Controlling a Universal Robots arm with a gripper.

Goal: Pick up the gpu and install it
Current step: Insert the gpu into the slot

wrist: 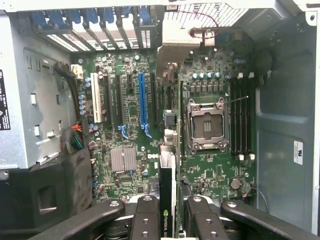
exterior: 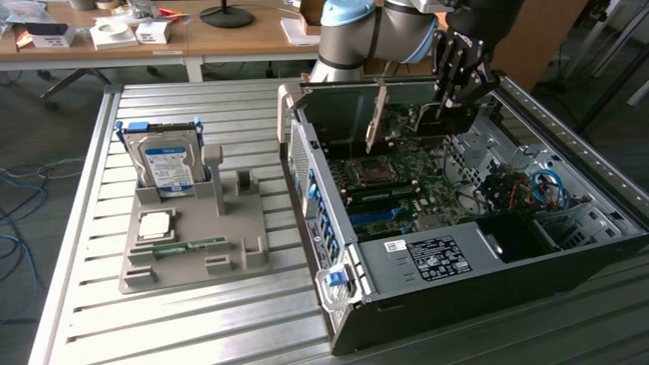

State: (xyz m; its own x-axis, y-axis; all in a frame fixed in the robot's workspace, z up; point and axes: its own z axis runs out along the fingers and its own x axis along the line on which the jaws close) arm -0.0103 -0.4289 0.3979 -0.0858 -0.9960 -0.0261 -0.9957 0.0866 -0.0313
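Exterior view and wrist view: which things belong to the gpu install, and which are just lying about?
In the job: gpu, held in the gripper; open computer case.
Lying about: hard drive, memory stick and silver chip, all on the grey holder.

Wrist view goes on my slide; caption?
Gripper holding the graphics card edge-on over the motherboard inside the open computer case.

A robotics lab or electronics workshop, to judge by the arm's gripper [exterior: 451, 106] reaching into an open computer tower [exterior: 436, 258] on a slatted aluminium bench [exterior: 182, 327], a grey parts fixture [exterior: 193, 255] with a hard drive [exterior: 167, 163] well aside of it, cluttered wooden desks [exterior: 233, 42] beyond it, and cables [exterior: 12, 179] loose on the floor.
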